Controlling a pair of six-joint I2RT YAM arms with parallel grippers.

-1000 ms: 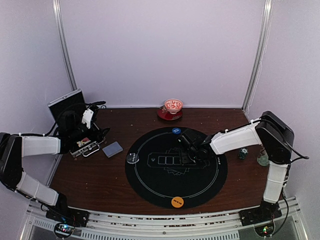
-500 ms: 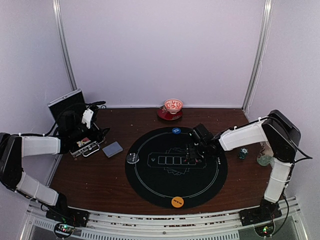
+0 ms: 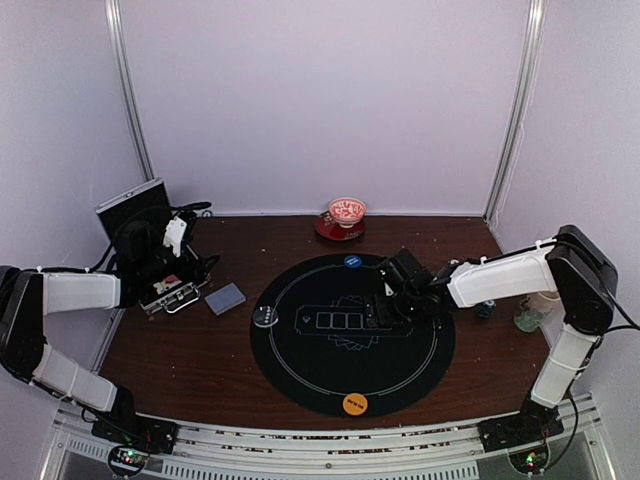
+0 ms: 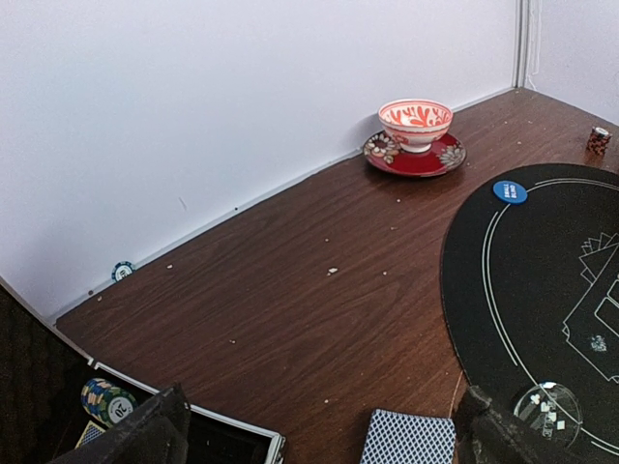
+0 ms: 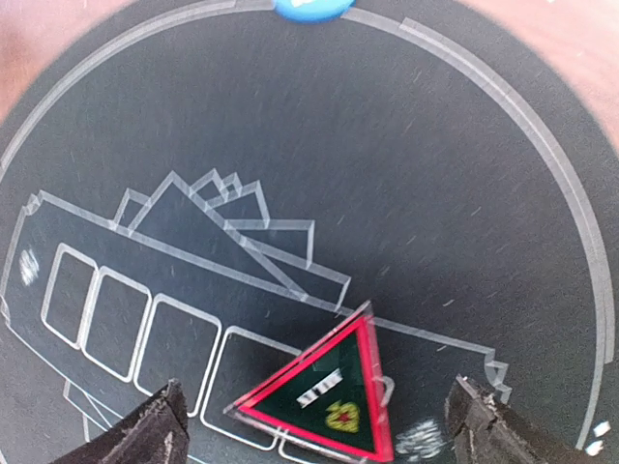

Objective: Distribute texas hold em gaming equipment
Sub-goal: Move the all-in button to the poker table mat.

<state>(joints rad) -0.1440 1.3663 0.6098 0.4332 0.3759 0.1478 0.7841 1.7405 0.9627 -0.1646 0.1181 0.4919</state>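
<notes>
Left gripper (image 4: 319, 430): jaws are being held wide apart, nothing is being gripped. It's being parked over the open case (image 3: 172, 292) at the left of the top view.
Right gripper (image 5: 319, 425): jaws are spread too, released. It's being held low over the mat (image 3: 300, 370), right of centre.
Triangle marker (image 5: 314, 396): red-edged, lying flat on the mat between the right fingers and not being touched by either.
Cards (image 3: 225, 298): a deck lying on the table between case and mat.
Discs: blue one (image 3: 351, 262) at the mat's top edge, orange one (image 3: 355, 404) at the bottom edge, clear one (image 3: 265, 316) at the left edge.
Chips (image 4: 106, 401): a stack sitting in the case, lower left of the left wrist view.
Bowl (image 3: 347, 210): on its saucer by the back wall.
</notes>
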